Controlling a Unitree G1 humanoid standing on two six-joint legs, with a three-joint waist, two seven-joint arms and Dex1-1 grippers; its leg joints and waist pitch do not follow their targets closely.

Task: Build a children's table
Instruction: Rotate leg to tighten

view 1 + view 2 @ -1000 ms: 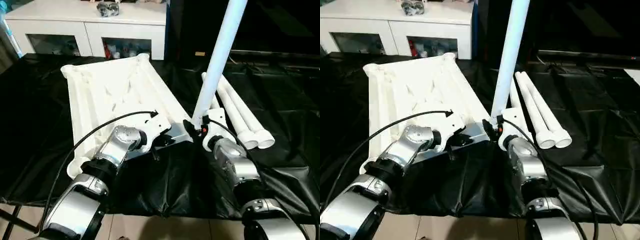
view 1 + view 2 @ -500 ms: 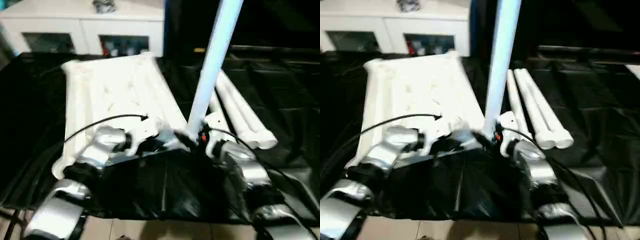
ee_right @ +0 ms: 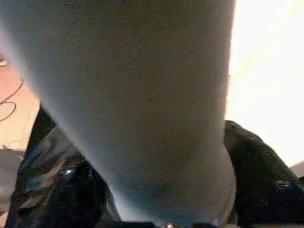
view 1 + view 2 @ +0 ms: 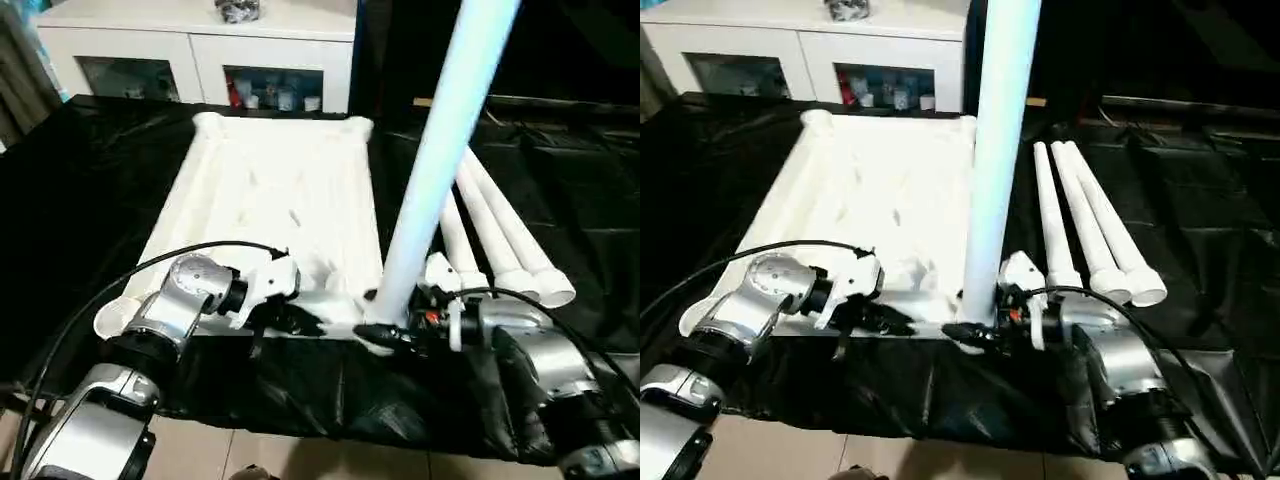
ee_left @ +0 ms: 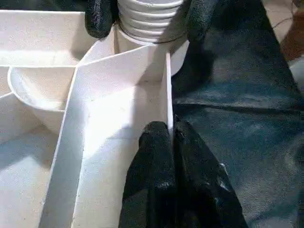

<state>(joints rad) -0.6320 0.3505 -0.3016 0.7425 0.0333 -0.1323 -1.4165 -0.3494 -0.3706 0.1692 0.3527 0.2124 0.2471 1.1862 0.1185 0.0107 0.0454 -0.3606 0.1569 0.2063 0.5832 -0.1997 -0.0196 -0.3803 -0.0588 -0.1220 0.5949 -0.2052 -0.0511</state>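
Apparently ribbed at its base, the smooth tube leg is clasped by the right pincer; left pincer clenched.

No text, label or number can be read anywhere.

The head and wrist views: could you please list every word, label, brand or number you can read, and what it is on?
No text can be read.
The table top, the upright leg and the cabinet bear no visible lettering.
Items behind the cabinet glass are too small to read.
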